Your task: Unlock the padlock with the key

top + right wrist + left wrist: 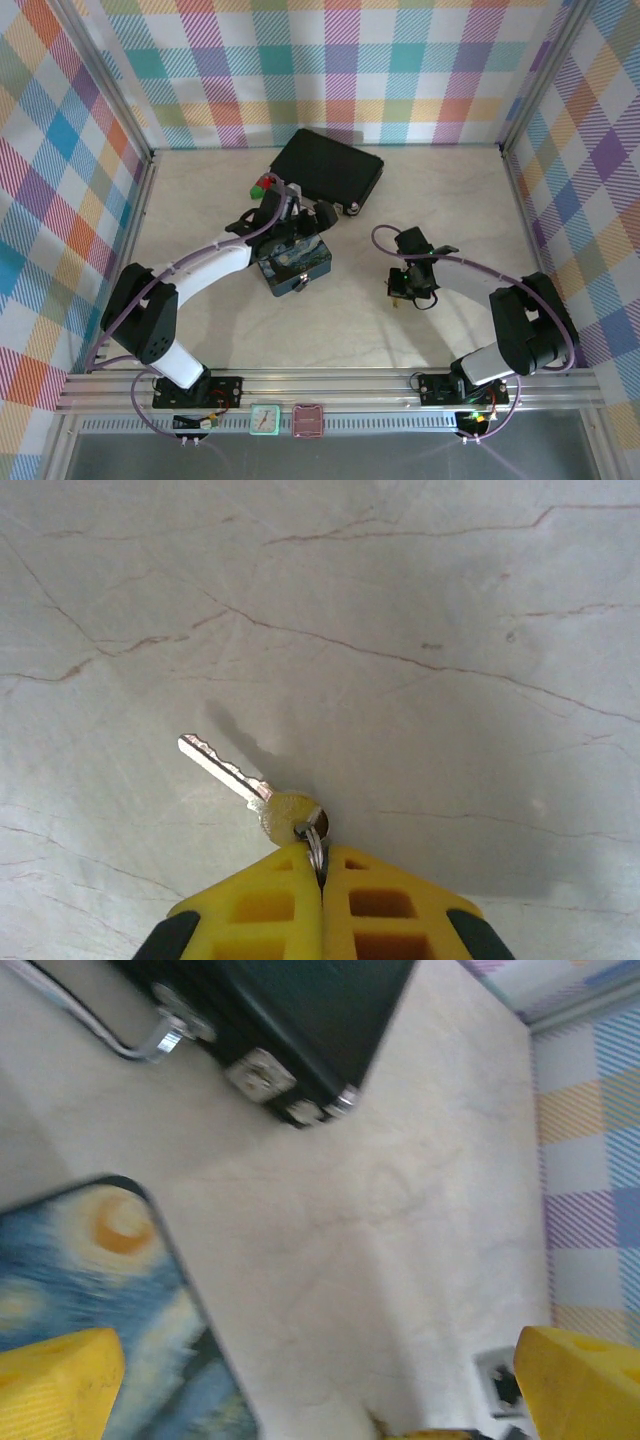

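Nearest the lens, the right gripper (322, 865) has its yellow jaws pressed together on the small ring of the key (225, 770), whose blade juts up and left and casts a shadow on the table (450, 630). The pinch is on the ring, not the bow, so I judge the key can swing: lift slowly, and expect to steady or regrip it before aiming the blade at the keyhole. The padlock (301, 286) seems to be the small silvery thing at the near edge of the blue tin (290, 268), well apart from the key. The left gripper (315, 1360) hangs over that tin, jaws spread wide, holding nothing.
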{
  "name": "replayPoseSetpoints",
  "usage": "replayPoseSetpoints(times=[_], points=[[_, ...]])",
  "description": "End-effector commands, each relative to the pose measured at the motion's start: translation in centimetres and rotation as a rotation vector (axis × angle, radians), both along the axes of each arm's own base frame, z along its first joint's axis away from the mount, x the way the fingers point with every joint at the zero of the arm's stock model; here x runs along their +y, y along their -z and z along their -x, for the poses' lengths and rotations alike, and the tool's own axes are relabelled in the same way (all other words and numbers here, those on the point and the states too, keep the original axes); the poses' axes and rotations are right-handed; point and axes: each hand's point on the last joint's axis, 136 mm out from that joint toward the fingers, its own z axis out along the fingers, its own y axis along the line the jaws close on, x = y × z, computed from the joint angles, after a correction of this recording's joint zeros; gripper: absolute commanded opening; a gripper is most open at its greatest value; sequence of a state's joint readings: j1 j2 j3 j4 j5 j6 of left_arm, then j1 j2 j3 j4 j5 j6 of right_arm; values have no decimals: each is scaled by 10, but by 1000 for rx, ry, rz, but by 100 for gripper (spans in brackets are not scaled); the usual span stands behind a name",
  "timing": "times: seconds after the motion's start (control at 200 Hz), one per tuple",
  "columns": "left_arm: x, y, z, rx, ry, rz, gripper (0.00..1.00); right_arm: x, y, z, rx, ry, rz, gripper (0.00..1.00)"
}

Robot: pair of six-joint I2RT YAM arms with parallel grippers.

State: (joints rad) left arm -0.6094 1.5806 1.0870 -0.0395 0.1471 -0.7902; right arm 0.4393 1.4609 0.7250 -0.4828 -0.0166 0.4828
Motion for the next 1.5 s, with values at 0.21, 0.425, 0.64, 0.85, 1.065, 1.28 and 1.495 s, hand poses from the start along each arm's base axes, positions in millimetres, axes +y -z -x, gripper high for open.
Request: replayPoseSetpoints(times=[0.21,0.425,0.64,0.85,1.065,1.28,1.495], points=[[-58,-6,20,20,1,177,100,11,-33,-14,-116,-89,-98,0],[-65,-5,26,39,-51,254,100,23,-53,-23,-143,-41,-193,0],[-68,-2,27,63,-91,305,95,30,-96,-33,-263,45,-311,0],[-87,-7,29,57,-45,339,86,40,-131,-45,-351,67,-407,0],[-104,-11,31,39,0,354,74,53,-149,-52,-377,56,-491,0],[-112,-11,31,31,21,363,57,61,-153,-53,-370,53,-545,0],[-119,-14,31,17,42,369,35,62,-157,-53,-381,54,-565,0]])
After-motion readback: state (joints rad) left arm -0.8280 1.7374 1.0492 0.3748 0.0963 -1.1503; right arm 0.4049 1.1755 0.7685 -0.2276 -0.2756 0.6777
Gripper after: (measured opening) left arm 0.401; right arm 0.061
